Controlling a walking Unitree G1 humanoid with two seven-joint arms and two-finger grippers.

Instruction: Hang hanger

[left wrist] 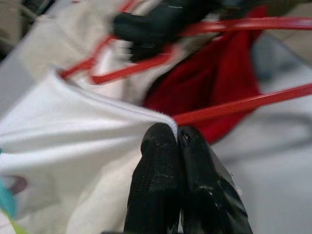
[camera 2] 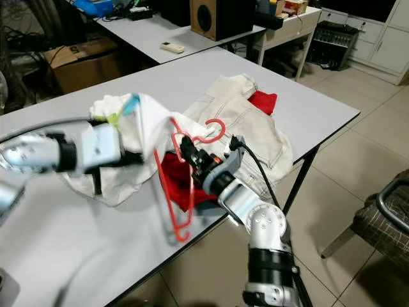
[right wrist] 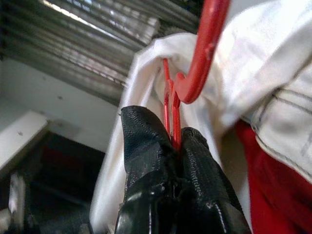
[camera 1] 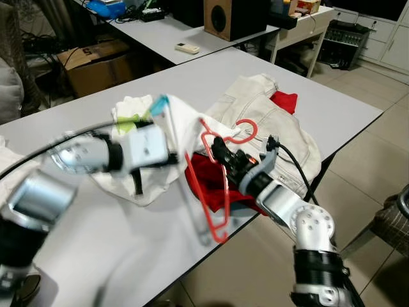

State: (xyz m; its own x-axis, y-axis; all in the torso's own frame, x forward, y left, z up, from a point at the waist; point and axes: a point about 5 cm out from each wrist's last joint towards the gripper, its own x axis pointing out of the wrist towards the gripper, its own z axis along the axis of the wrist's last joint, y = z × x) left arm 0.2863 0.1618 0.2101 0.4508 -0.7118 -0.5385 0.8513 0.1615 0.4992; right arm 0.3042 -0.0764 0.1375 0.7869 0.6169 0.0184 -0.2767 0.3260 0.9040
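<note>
Grey tabletop spans the scene, with a second grey table behind it carrying a wooden speaker and a white remote. Tiled floor lies to the robot's right.

Garments are heaped near the front edge of the table. A cream denim jacket lies on the right side of the heap, with red cloth showing beyond it and beneath its near edge. A white T-shirt with a teal and green print lies on the left side.

The red hanger stands tilted over the heap, hook uppermost, lower bar over the table edge. One shoulder of it lies inside the white T-shirt.

The right gripper is closed on the hanger wires just below the hook. The left gripper is closed, fingertips pinching a fold of the white T-shirt beside a hanger bar. The left arm is blurred in the head views.
</note>
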